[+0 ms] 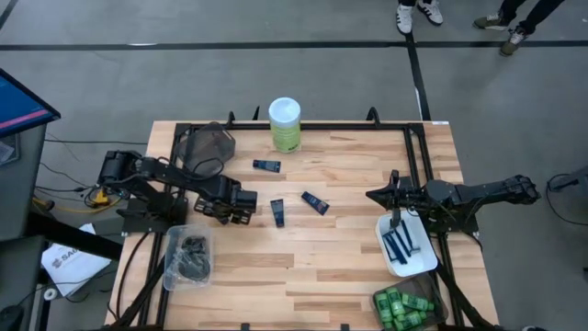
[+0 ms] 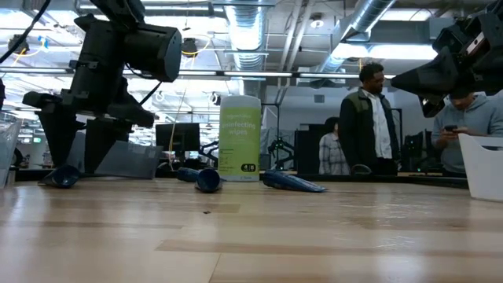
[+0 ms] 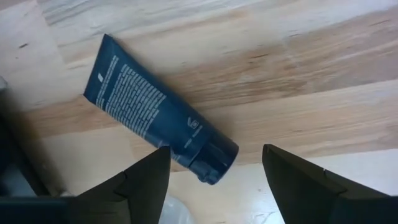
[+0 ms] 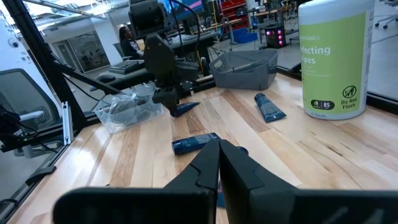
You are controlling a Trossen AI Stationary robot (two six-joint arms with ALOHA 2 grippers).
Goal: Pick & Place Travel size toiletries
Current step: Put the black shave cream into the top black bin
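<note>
While the middle and near half of the wooden table [image 1: 303, 267] lie mostly bare, we see the clutter kept to the borders: a grey bin [image 1: 206, 147] and a tall green canister [image 1: 285, 124] along the far edge, a clear tray of dark discs [image 1: 189, 256] at the left edge, a white tray holding blue razors [image 1: 401, 244] at the right edge, and a tub of small green bottles [image 1: 404, 308] at the near right corner. Three navy tubes lie in the open centre and a fourth by our left gripper, well apart from each other. Our left gripper [image 1: 241, 210] hovers over the left-centre of the table, its fingers [image 3: 146, 180] spread apart and holding nothing, just beside the nearest tube [image 3: 155, 112]. That tube is short, dark navy with fine white print, flat at its crimped end and round at its dark cap, lying at a slant on the wood. Our right gripper [image 1: 378, 196] waits above the white tray's far end with fingers pressed together, apparently empty.
</note>
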